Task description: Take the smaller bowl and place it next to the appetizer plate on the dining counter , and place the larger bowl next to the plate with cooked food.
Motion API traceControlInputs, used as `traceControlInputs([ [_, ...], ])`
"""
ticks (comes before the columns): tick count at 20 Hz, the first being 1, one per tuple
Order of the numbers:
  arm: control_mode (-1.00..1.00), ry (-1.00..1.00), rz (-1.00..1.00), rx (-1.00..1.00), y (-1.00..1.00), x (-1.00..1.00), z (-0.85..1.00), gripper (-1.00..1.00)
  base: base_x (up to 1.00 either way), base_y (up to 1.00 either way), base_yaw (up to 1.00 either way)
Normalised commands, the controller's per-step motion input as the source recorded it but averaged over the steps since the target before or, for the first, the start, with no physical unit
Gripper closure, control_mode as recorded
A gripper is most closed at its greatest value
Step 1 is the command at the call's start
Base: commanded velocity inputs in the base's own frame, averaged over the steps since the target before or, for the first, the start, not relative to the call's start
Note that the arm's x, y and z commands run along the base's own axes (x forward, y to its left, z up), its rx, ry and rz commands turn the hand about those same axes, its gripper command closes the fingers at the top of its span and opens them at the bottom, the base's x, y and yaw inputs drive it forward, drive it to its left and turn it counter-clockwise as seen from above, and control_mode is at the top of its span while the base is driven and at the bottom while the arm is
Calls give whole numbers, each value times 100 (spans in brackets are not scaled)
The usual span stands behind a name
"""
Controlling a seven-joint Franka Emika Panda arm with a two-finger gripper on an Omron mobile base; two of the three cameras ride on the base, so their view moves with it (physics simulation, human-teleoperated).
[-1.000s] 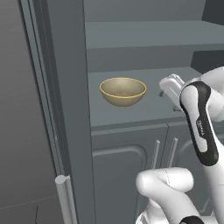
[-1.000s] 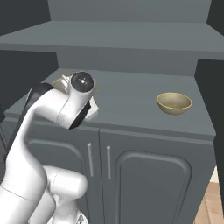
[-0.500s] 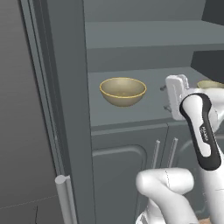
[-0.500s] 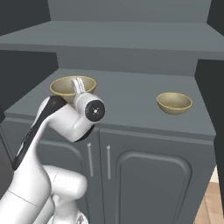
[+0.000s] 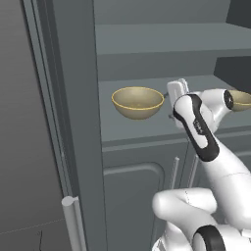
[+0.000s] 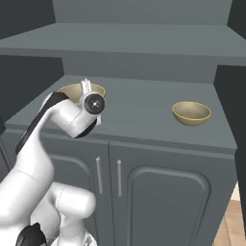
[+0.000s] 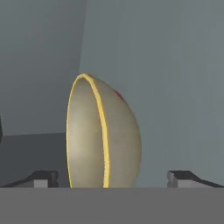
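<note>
The larger bowl (image 5: 137,102), tan-gold with a yellow rim, sits at the left of a grey cabinet ledge (image 5: 142,130). It is partly behind my arm in the right base view (image 6: 71,90). My gripper (image 5: 176,91) hovers just right of it, pointed at it, open and holding nothing. In the hand view the bowl (image 7: 105,135) appears rolled on its side, close ahead between my spread fingertips (image 7: 43,178). The smaller bowl (image 6: 191,113) rests apart at the ledge's right end (image 5: 241,100). The dining counter, the appetizer plate and the plate with cooked food are out of view.
A shelf (image 6: 144,41) overhangs the ledge, leaving a low slot. Dark side walls (image 6: 230,105) close it in on the right. Cabinet doors with handles (image 6: 119,178) lie below, and a tall grey panel (image 5: 73,122) stands at the left.
My hand has turned and swung left toward the larger bowl, ending close beside it. The jaws stayed wide open. Neither bowl has moved.
</note>
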Motion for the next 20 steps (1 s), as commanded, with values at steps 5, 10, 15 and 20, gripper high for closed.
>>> traceControlInputs([
  [5, -100, 0, 0, 0, 1, 60, -8, -100, 0, 0, 0],
  [10, -100, 4, 0, 0, 3, 16, -22, -100, 0, 0, 0],
  [15, -100, 1, 0, -1, 24, 24, -26, -100, 0, 0, 0],
  [20, -100, 0, 0, 0, 26, 24, -21, 100, 0, 0, 0],
])
